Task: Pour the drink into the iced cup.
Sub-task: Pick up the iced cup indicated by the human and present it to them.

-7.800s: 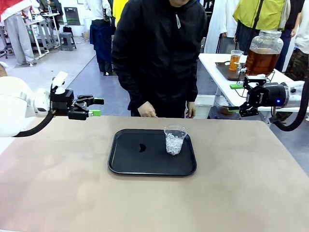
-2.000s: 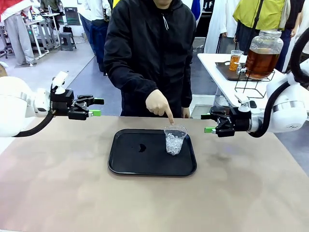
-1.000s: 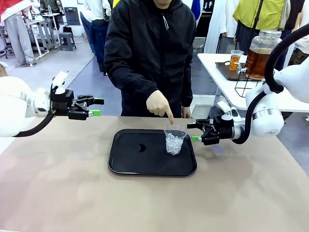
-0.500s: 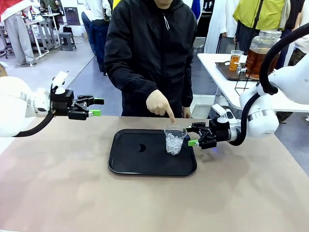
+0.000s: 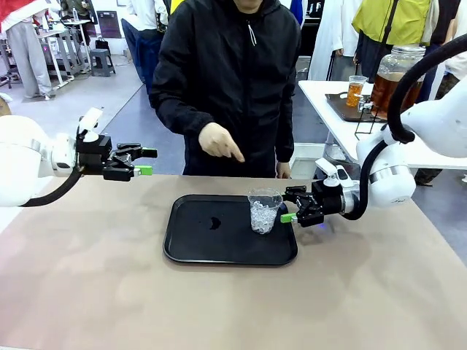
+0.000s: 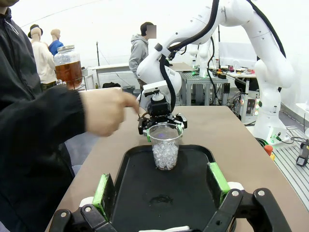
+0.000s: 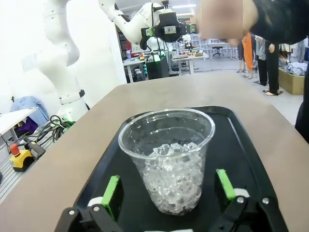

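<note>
A clear plastic iced cup stands upright at the right end of a black tray. My right gripper is open just to the cup's right, its green pads flanking the cup without touching it. My left gripper hangs open and empty at the table's far left, well clear of the tray. The drink, an amber liquid in a large glass jar, stands on a side table at the back right, partly behind my right arm.
A person in a black jacket stands at the far edge with a hand raised above the tray's back edge. A small cup of orange drink stands beside the jar. The brown table is bare in front of the tray.
My right gripper has moved left to the cup's side. The person's pointing hand has lifted off the cup's rim, up and left. The left arm has not moved.
</note>
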Controlling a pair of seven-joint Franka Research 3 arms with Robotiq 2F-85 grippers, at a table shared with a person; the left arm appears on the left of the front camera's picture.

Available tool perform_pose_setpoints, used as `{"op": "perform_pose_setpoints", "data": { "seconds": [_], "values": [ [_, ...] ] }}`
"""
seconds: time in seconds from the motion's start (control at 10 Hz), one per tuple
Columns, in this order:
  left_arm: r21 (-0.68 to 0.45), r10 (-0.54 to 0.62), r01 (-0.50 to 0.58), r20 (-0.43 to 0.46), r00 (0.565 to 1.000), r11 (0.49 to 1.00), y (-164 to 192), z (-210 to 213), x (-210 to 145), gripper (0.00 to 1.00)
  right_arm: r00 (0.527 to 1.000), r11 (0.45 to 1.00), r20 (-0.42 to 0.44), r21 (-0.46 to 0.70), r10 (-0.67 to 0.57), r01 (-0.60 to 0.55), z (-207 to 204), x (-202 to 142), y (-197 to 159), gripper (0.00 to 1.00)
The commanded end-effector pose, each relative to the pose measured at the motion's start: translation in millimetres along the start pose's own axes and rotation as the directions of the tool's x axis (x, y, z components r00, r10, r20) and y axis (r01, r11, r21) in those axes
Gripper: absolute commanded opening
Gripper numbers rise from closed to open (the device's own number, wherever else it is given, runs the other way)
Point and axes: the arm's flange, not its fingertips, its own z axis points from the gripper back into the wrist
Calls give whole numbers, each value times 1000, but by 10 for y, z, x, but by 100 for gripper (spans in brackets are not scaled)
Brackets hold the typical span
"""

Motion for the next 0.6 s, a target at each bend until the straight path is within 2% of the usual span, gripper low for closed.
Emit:
{"op": "perform_pose_setpoints", "data": {
  "seconds": [0.0, 0.5],
  "values": [
    [4, -2, 2, 6, 1000, 1000, -6, -15, 19, 100, 1000, 1000, -23, 17, 7, -6, -95, 21, -94, 100],
    [4, -2, 2, 6, 1000, 1000, -6, -15, 19, 100, 999, 999, -37, 50, 5, -3, -221, 14, -97, 100]
  ]
}}
